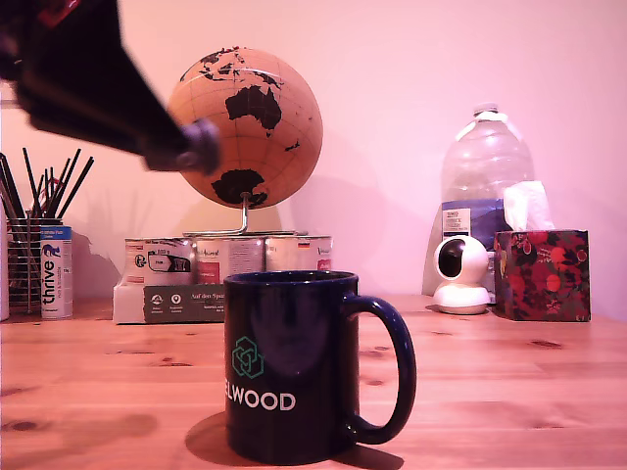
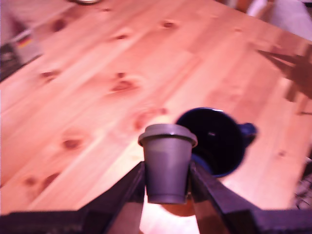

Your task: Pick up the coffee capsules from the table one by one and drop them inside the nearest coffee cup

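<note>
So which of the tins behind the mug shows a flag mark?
The tin at the exterior view's right end of the row: it has a small black-red-yellow flag near its rim. The other tins show none.

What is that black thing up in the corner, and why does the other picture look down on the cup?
The black shape is a robot arm, blurry in the picture. One picture comes from a camera standing on the wooden table, looking at a big dark blue mug. Behind it are a globe, tins, a bottle, a tissue box and a small white camera. The other picture comes from a camera on the arm's wrist, looking down. There you see the gripper, the robot's two-fingered hand, squeezing a little grey coffee capsule, with the mug's open top just beyond it.
</note>
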